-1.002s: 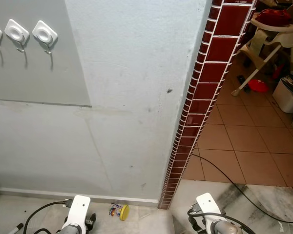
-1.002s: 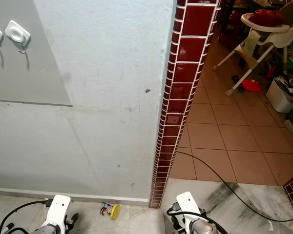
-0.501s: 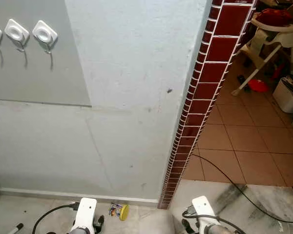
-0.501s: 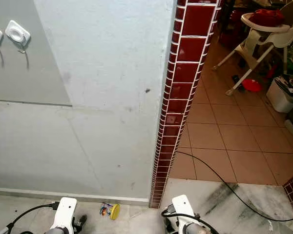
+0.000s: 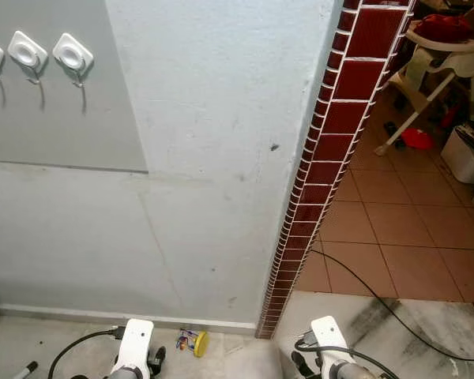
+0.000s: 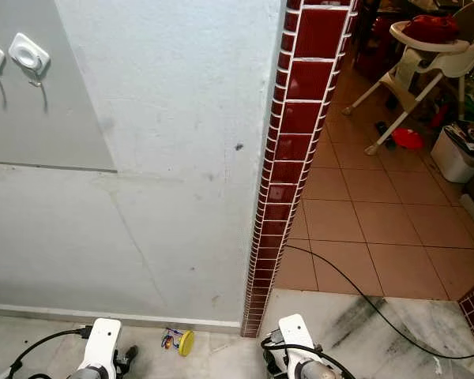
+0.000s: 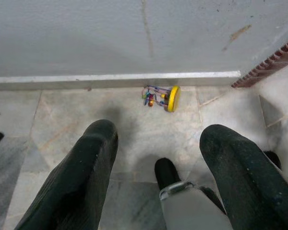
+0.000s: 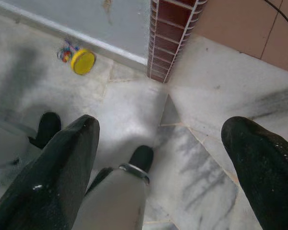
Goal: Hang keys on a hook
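Left end effector [image 7: 156,163]: released, fingers spread wide, high over the grey floor [image 7: 62,120], holding nothing.
Right end effector [image 8: 161,158]: also released, fingers far apart, above the marble floor near the brick pillar [image 8: 175,28].
Keys [image 7: 161,97]: lying on the floor, just beside the white skirting of the wall; a yellow round tag with small coloured pieces. In the head view they are at bottom centre [image 5: 193,342], between the two arms.
Hooks [image 5: 71,57]: white square hooks on a grey panel, upper left of the frame, well apart from the keys.
Wall [image 5: 221,118]: pale blue-grey.
Background: high chair [image 5: 434,47] on orange tiles, upper right; a black cable [image 5: 379,300] crosses the floor.
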`<state>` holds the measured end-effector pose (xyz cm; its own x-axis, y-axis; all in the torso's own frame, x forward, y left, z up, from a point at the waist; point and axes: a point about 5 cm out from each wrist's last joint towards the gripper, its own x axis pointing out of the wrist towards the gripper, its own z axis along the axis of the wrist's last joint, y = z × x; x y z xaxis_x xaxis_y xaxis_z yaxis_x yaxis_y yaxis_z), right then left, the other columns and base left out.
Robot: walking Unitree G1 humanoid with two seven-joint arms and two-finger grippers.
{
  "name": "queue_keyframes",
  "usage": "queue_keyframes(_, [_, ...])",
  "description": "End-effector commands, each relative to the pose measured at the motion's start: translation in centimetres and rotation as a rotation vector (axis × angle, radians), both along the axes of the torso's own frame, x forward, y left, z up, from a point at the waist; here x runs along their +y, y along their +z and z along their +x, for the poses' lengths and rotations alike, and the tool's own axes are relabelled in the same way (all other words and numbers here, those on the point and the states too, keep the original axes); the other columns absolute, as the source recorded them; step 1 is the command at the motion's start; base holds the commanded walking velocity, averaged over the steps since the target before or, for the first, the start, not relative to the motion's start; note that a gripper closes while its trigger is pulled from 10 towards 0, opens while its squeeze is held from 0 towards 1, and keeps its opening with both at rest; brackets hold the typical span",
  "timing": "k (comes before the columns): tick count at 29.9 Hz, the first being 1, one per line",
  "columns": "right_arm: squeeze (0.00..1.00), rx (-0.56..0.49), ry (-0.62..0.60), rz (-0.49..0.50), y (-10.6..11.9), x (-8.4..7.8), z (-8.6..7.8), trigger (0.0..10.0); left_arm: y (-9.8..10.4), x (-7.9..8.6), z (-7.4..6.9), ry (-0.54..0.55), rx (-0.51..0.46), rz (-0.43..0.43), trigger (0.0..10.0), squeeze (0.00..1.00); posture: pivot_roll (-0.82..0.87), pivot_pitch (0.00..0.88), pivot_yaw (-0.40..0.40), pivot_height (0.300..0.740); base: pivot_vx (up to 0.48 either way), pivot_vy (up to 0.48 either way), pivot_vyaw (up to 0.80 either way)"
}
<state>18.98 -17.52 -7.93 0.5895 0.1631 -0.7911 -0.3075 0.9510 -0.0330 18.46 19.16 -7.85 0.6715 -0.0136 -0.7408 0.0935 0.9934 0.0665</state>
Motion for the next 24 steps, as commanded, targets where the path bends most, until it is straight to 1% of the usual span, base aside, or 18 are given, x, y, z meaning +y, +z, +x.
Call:
queue_keyframes(1, [0.00,-0.025,0.009,-0.010,0.27,0.01,0.46,10.0,-0.22,0.36,-0.53,0.000,0.020,0.008,10.0,0.00,-0.10,0.000,0.003,0.740,0.000,0.000,0.80])
queue_keyframes(15, [0.00,-0.033,0.023,-0.007,0.27,0.14,0.41,10.0,-0.22,0.25,-0.52,0.007,0.014,-0.003,10.0,0.00,-0.10,0.000,0.001,0.740,0.000,0.000,0.80])
queue_keyframes(17, [0.00,-0.028,0.027,-0.003,0.14,0.24,0.16,10.0,-0.45,0.15,-0.96,0.013,0.029,-0.003,10.0,0.00,-0.11,0.000,0.001,0.740,0.000,0.000,0.80])
queue_keyframes(24, [0.00,-0.019,0.029,-0.006,0.02,0.09,-0.11,10.0,-0.50,0.13,-1.08,0.016,0.029,-0.010,10.0,0.00,-0.10,0.000,0.001,0.740,0.000,0.000,0.80])
